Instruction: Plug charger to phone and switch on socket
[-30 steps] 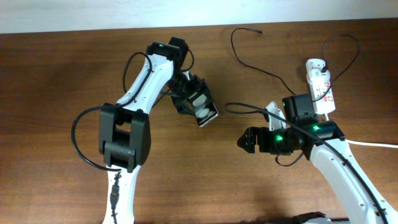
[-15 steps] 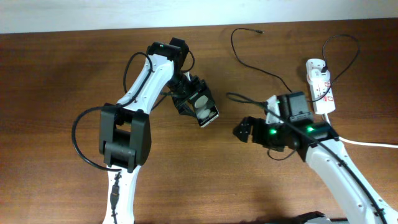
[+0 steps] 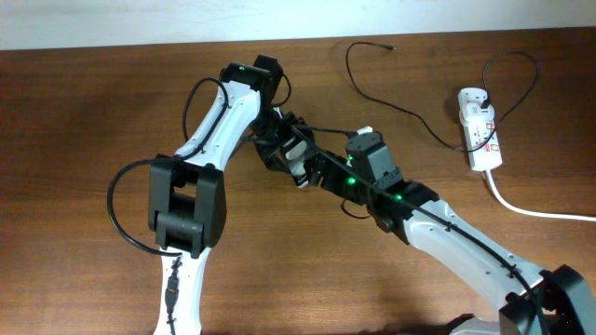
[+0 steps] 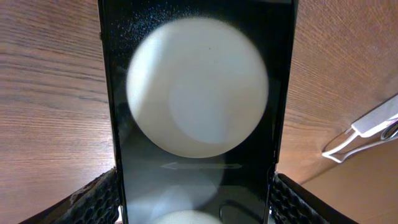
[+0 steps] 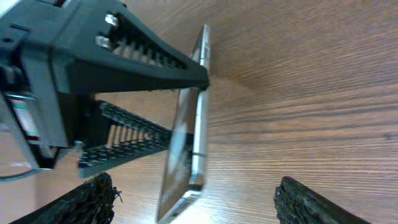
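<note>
Progress: early. Neither goal shows as done.
Done: phone [image 4: 199, 124] is picked up and gripped, which I read as presenting it for plugging.
Left: get the charger [image 3: 348, 65] plug into the phone, then switch on the socket [image 3: 480, 126].
Surface: dark brown wood grain [image 3: 84, 186], matte. It carries only the arms, cable and socket.
Room: pale band [image 3: 112, 23] along the far edge. Cannot tell if it is wall or floor. Nothing else shows.
Left claw [image 4: 196, 208]: closed on the phone, one pad on each long edge, glossy face toward its own camera with a big round glare spot.
Right claw [image 5: 199, 200]: fingers spread wide and holding nothing, right up at the phone's edge. Looks like a regrip or steadying approach (a guess).
Phone pose: centre of surface, slightly left. Edge-on and tilted in the right wrist view. Cannot tell if its lower corner touches the wood.
Socket pos: far right, flat, well apart from both claws. Switch state too small to read.
White cord [image 3: 521, 207]: runs from the socket's near end off the right edge.
Charger run: loops across the far right. One end seems to go into the socket's far end.
Plug tip [image 3: 389, 46]: loose on the surface at the far side, well apart from the phone, with no claw near it.
</note>
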Controlling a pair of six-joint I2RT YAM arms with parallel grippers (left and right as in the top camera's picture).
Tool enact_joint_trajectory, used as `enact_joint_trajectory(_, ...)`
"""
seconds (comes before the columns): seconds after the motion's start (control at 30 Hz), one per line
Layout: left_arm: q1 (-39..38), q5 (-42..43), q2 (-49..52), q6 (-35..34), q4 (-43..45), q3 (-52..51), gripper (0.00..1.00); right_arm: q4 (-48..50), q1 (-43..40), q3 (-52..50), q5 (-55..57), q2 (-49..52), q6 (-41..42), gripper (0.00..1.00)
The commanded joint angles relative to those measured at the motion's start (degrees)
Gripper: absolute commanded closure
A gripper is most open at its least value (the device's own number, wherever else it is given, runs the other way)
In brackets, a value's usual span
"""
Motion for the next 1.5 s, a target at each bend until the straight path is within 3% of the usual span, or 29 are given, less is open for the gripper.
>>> enact_joint_trajectory(0.0,0.20,0.26,-0.26,-0.96,0.15,1.33,0.89,3.02,0.74,0.46,-0.66,4.17,4.02,0.18)
enact_joint_trajectory(0.1,0.20,0.09,-0.26,-2.08,0.39,1.33,0.91,6.49,2.23,1.86,-0.33,7.96,8.00,0.20)
enact_joint_trajectory(0.2,0.20,0.11,-0.26,-2.47,1.05,1.33,0.91,6.78,2.75,3.63,3.28,9.92,11.21,0.28)
enact_joint_trajectory(0.43,0.20,-1.49,-0.26,-3.52,1.90,1.33,0.90,7.52,2.78,4.98,3.39,10.78,17.44,0.55)
enact_joint_trajectory(0.6,0.20,-1.51,-0.26,-3.52,2.29,1.33,0.91,6.23,2.78,4.98,3.10,10.78,18.49,0.78)
enact_joint_trajectory(0.63,0.20,-1.49,-0.26,-3.52,2.29,1.33,0.91,5.57,2.78,5.01,3.13,10.78,18.51,0.87)
enact_joint_trajectory(0.67,0.20,-1.51,-0.26,-3.52,2.34,1.33,0.88,5.22,2.78,5.03,3.10,10.78,18.49,0.96)
enact_joint_trajectory(0.7,0.13,-1.46,-0.26,-3.48,2.19,1.33,0.26,5.09,2.75,5.07,3.10,10.78,18.45,0.96)
enact_joint_trajectory(0.73,0.09,-1.38,-0.26,-3.48,0.79,1.33,0.01,5.05,2.60,5.07,3.08,10.78,18.32,0.96)
enact_joint_trajectory(0.83,2.29,-1.22,-4.68,2.38,-0.04,1.40,0.01,2.14,1.01,5.53,2.67,10.16,13.44,0.96)
enact_joint_trajectory(0.9,3.45,-8.15,-10.67,6.84,1.25,1.40,0.01,-3.67,-1.33,7.13,2.27,7.96,8.33,0.96)
enact_joint_trajectory(1.03,3.45,-11.78,-14.95,15.17,-0.07,1.20,0.01,-8.59,-7.13,7.26,-4.00,1.20,1.81,0.96)
enact_joint_trajectory(1.17,3.39,-9.66,-15.26,16.52,3.13,-5.99,0.01,-14.53,-11.06,7.26,-7.69,-8.52,-5.64,0.96)
enact_joint_trajectory(1.3,3.45,2.97,-23.08,15.78,20.28,-23.04,0.00,-17.55,-16.39,7.26,-8.72,-13.73,-6.19,0.96)
enact_joint_trajectory(1.33,3.45,3.61,-27.52,13.90,28.35,-31.56,0.01,-18.03,-18.03,7.19,-11.41,-13.68,-8.00,0.96)
enact_joint_trajectory(1.37,4.17,6.34,-34.14,9.73,41.86,-44.83,0.01,-18.01,-19.10,7.19,-12.70,-13.68,-8.02,0.96)
enact_joint_trajectory(1.4,5.09,9.38,-36.68,7.58,49.13,-50.53,0.01,-17.86,-19.26,7.19,-12.76,-13.68,-8.00,0.96)
enact_joint_trajectory(1.43,7.04,14.34,-39.78,2.49,64.78,-59.45,0.01,-17.27,-19.26,7.17,-12.98,-13.66,-7.96,0.96)
enact_joint_trajectory(1.47,7.50,14.49,-39.95,-2.45,72.11,-63.06,0.01,-15.41,-19.26,7.15,-14.71,-13.18,-7.63,0.96)
